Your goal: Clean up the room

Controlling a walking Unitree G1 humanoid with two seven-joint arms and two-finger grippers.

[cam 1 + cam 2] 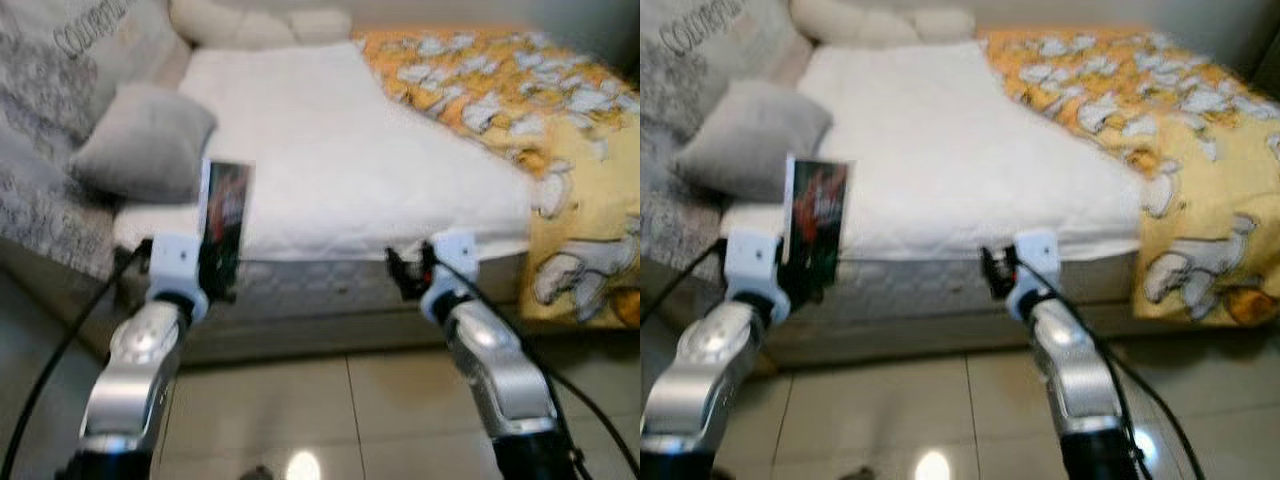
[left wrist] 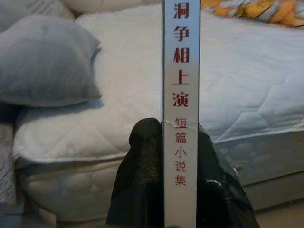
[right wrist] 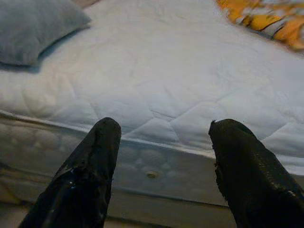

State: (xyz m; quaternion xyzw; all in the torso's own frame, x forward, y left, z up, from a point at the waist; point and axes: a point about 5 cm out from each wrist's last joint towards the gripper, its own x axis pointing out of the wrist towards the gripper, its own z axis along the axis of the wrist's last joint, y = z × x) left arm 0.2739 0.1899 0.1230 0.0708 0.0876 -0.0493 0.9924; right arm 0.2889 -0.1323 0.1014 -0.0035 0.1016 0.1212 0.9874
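Observation:
My left gripper (image 1: 215, 275) is shut on a thin book (image 1: 224, 212) with a dark, reddish cover, held upright in front of the bed's near edge. Its white spine (image 2: 180, 95) carries red Chinese characters, and my black fingers (image 2: 142, 180) clamp it from both sides. My right gripper (image 1: 405, 272) stands open just before the mattress edge, with nothing between its fingertips (image 3: 99, 156). The white quilted mattress (image 1: 330, 160) lies ahead of both grippers.
A grey pillow (image 1: 145, 140) rests on the mattress at the left, against a patterned grey blanket (image 1: 50, 120). A yellow-orange printed duvet (image 1: 540, 130) covers the right side and hangs over the edge. Cream pillows (image 1: 260, 20) sit at the head. Tiled floor (image 1: 330, 420) lies below.

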